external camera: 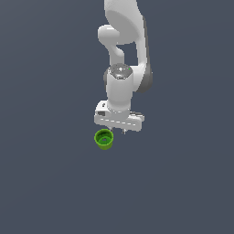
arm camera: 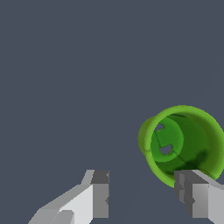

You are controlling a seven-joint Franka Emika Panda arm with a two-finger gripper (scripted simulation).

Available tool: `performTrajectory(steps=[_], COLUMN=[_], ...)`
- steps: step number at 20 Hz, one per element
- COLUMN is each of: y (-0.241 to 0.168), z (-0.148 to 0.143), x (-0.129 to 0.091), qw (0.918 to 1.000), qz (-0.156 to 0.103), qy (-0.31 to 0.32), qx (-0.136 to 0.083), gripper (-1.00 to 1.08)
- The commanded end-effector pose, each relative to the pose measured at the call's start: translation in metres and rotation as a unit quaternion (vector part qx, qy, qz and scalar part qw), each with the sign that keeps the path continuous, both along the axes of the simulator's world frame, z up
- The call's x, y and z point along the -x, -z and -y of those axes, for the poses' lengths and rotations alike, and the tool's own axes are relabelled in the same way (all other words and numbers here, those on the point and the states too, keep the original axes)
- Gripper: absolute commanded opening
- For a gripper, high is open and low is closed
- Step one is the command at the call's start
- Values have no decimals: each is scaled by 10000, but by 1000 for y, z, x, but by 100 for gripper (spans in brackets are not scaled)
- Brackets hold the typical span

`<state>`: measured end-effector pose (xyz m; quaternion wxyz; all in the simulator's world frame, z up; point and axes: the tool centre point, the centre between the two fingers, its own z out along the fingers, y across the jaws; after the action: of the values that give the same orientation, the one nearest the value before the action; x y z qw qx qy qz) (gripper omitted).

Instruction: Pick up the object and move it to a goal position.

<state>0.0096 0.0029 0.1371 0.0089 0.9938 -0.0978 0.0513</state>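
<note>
The green cup (external camera: 104, 139) stands on the floor, just left of the gripper (external camera: 118, 131) in the exterior view; its jaws spread and empty, they should centre over the rim before descending.

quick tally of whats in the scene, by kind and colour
green cup: 1
white robot arm with end effector: 1
total: 2
</note>
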Motion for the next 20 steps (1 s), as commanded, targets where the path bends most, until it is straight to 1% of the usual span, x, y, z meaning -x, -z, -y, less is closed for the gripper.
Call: performTrajectory(steps=[1,6,11,16,20], y=[8,22,30,34,35], z=[6,17,24,28,29], x=[-4,-11,-15,-16,-17], qw=[9994,9957,9911,9878,9870], qz=[176,512,756,897,931], qy=[278,764,1084,1258,1299], qx=[56,136,173,186,189], gripper=[28,28,28,28,28])
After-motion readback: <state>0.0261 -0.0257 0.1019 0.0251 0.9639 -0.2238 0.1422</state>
